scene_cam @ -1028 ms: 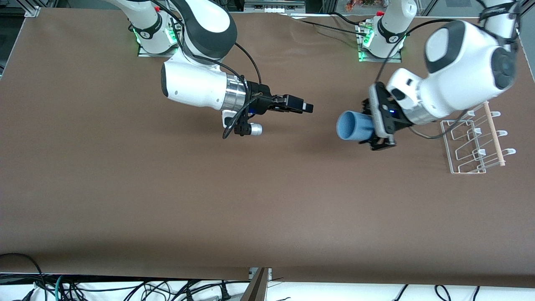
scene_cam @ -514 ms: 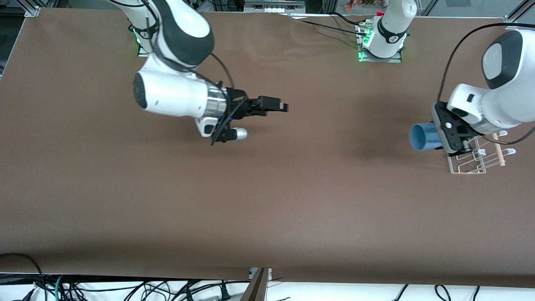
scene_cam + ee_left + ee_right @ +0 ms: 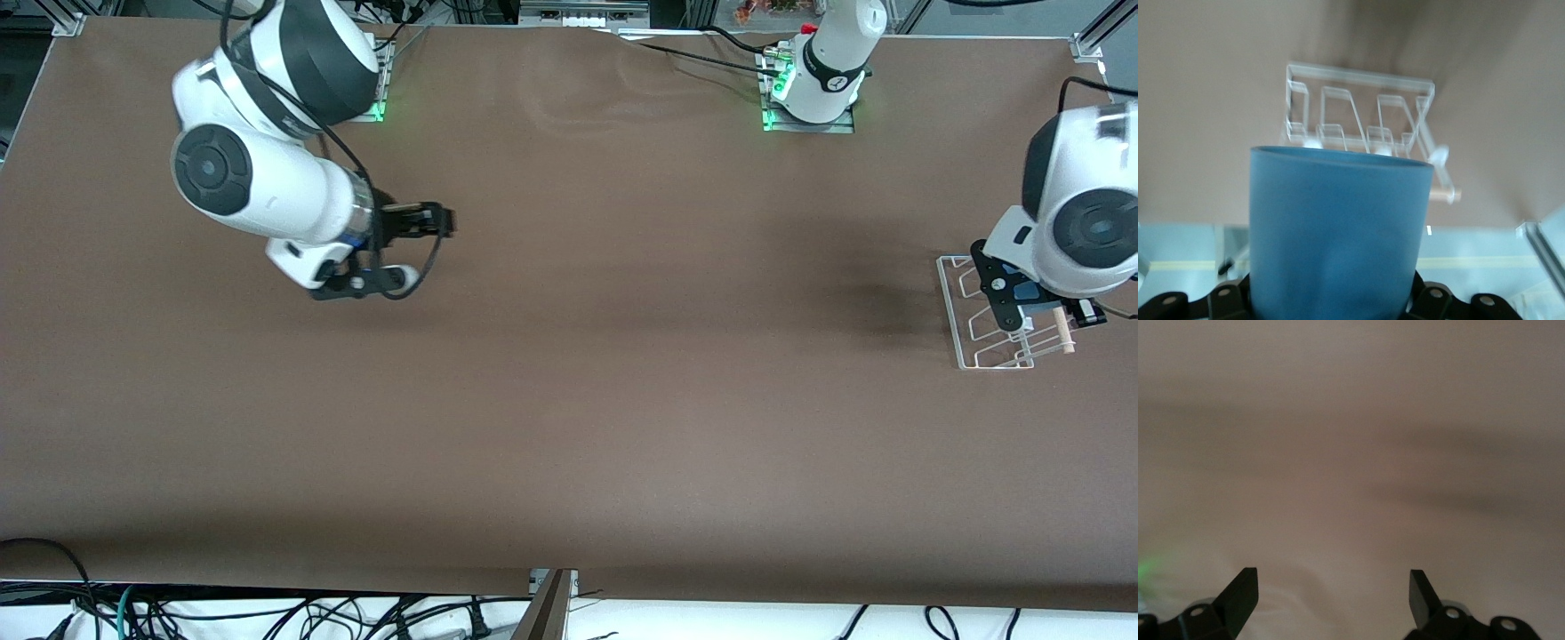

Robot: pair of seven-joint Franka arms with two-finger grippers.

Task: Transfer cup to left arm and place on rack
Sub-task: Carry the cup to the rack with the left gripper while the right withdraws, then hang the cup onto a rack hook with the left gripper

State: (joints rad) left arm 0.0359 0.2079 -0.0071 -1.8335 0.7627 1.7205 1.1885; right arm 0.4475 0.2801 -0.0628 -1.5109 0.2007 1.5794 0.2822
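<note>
Light-blue plastic filled most of the left wrist view: the cup (image 3: 1338, 233) sat clamped between the fingers of the left gripper (image 3: 1036, 298), its open mouth turned toward the rack (image 3: 1358, 117) below it. In the front view only a sliver of blue (image 3: 1027, 291) showed under the left arm's wrist, which hung directly over the white wire rack (image 3: 956, 307) at the left arm's end of the table (image 3: 622, 400). Held by its base end with the rim leading, the cup looked oriented so that it could be lowered mouth-down over one of the looped prongs, which is probably why the wrist was pointed down at the rack rather than along the table. The wooden dowel (image 3: 1061, 331) ran along the rack's top edge just beside the gripper, and it seemed the likeliest thing to snag during the descent. The handover part of the task appeared finished, with only the placing left. The right gripper (image 3: 436, 222) hung empty over bare table near its own base, well apart from the cup, its fingers (image 3: 1238, 593) spread wide with nothing but brown surface between them; that arm was still pulling back out of the way, presumably to keep the middle of the table free.
</note>
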